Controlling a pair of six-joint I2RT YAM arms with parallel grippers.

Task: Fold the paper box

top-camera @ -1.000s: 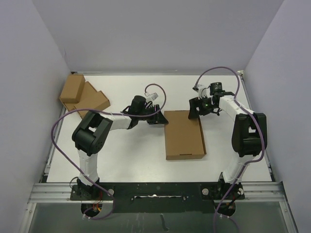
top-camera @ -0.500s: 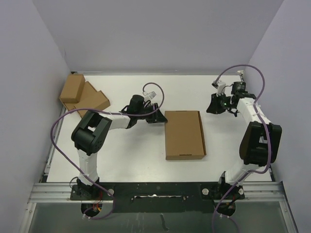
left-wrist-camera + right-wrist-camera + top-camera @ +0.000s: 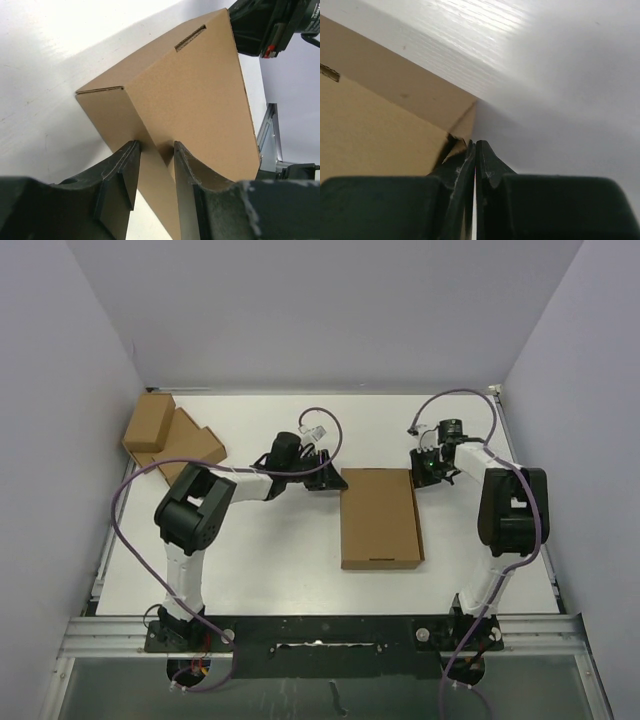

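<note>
well, the paper box [image 3: 380, 518] lies flat and closed near the middle of the surface [image 3: 280, 570], its long side running away from the arm bases, and by the look of it the folding is close to done. the left arm [image 3: 240, 483] reaches across to the box's far left corner. in the left wrist view its jaws stand a little apart and straddle that corner's upright edge, with cardboard showing in the gap. i cannot tell whether they actually press on it. the right arm [image 3: 497, 485] comes to the far right corner, and its jaws are closed almost together, most likely with the cardboard edge between them, their tips right at the corner's folded edge.

the risk i see is at those two corners. a push from the closed right jaws could dent the soft corner or slide the whole box towards the left arm, since nothing pins it down. if the left jaws rub the corner as they pull away, they could drag the box askew or lift the lid. the slot [image 3: 190, 38] on the far wall looks open, so the lid may not be locked and could spring up.
</note>
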